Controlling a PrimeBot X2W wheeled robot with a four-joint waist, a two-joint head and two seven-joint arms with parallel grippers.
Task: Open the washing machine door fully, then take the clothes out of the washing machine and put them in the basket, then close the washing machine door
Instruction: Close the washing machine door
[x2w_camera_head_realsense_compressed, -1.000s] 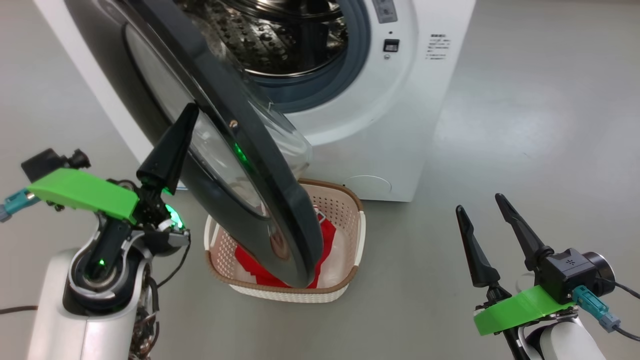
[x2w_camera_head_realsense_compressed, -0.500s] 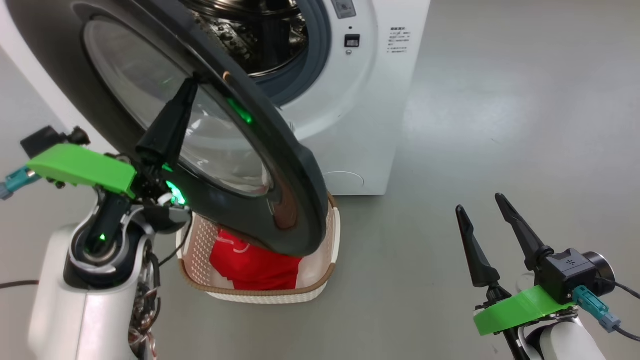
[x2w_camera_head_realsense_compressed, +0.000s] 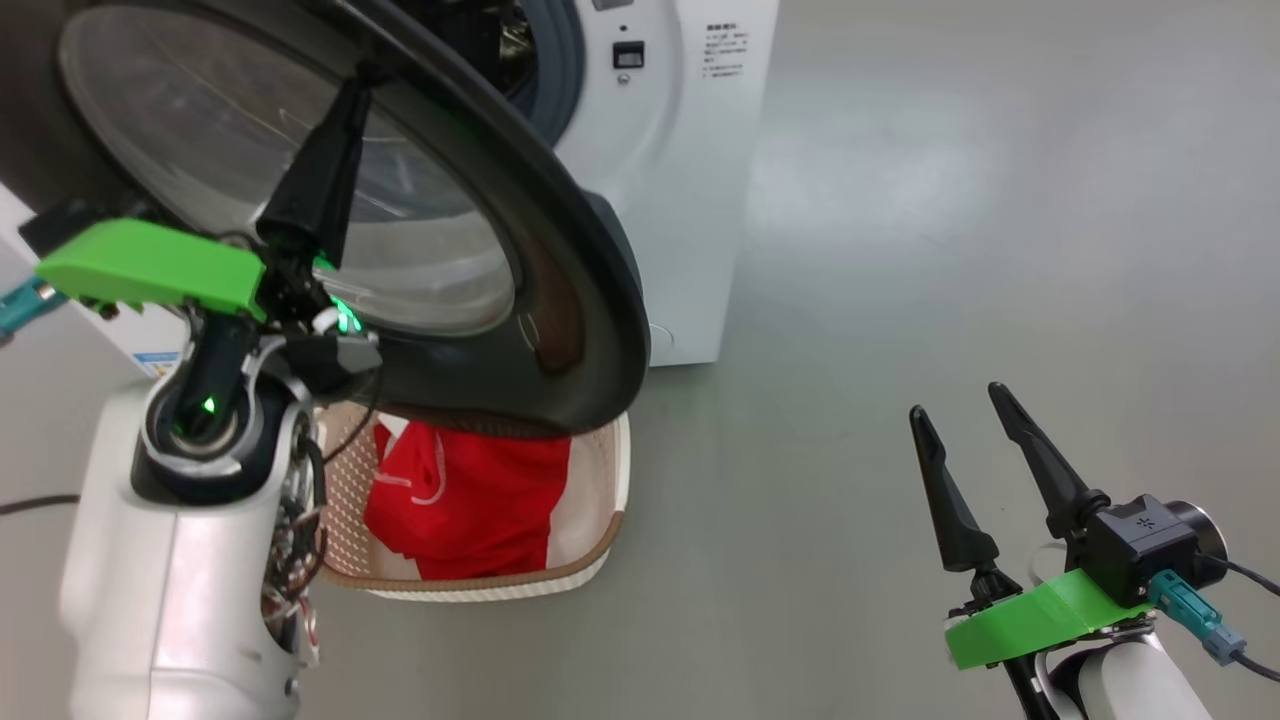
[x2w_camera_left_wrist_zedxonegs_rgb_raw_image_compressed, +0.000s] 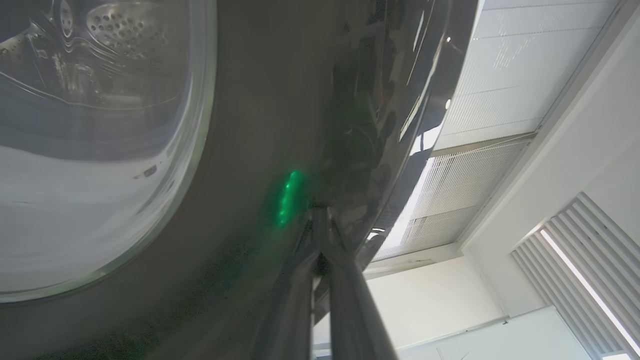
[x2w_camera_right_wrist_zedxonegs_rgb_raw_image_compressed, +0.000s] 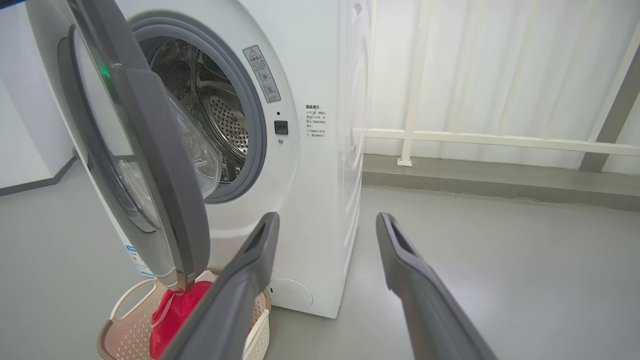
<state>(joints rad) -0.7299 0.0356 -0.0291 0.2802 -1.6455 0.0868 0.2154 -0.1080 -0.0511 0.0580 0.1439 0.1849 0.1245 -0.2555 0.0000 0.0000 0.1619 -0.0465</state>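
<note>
The washing machine door (x2w_camera_head_realsense_compressed: 590, 300), with its glossy black rim and clear window, stands partly open before the white washing machine (x2w_camera_head_realsense_compressed: 680, 200). My left gripper (x2w_camera_head_realsense_compressed: 362, 78) is shut, and its tip presses on the door's outer rim (x2w_camera_left_wrist_zedxonegs_rgb_raw_image_compressed: 240, 150), seen close in the left wrist view as the left gripper (x2w_camera_left_wrist_zedxonegs_rgb_raw_image_compressed: 320, 215). Below the door sits the basket (x2w_camera_head_realsense_compressed: 580, 560) with the red clothes (x2w_camera_head_realsense_compressed: 470, 490) inside. My right gripper (x2w_camera_head_realsense_compressed: 955, 400) hangs open and empty at the lower right, far from the door. The right wrist view shows the right gripper (x2w_camera_right_wrist_zedxonegs_rgb_raw_image_compressed: 327, 220), the door (x2w_camera_right_wrist_zedxonegs_rgb_raw_image_compressed: 165, 175), the bare steel drum (x2w_camera_right_wrist_zedxonegs_rgb_raw_image_compressed: 220, 115), the basket (x2w_camera_right_wrist_zedxonegs_rgb_raw_image_compressed: 260, 325) and the clothes (x2w_camera_right_wrist_zedxonegs_rgb_raw_image_compressed: 175, 310).
Grey floor (x2w_camera_head_realsense_compressed: 900, 250) stretches to the right of the machine. A white railing (x2w_camera_right_wrist_zedxonegs_rgb_raw_image_compressed: 475, 137) and pale wall stand behind and beside it. A dark cable (x2w_camera_head_realsense_compressed: 30, 505) lies on the floor at the left, by my left arm.
The door has swung closer to the machine's opening with my shut left gripper against its outer face. The head camera has turned, so machine and basket sit further left. The right gripper is unchanged.
</note>
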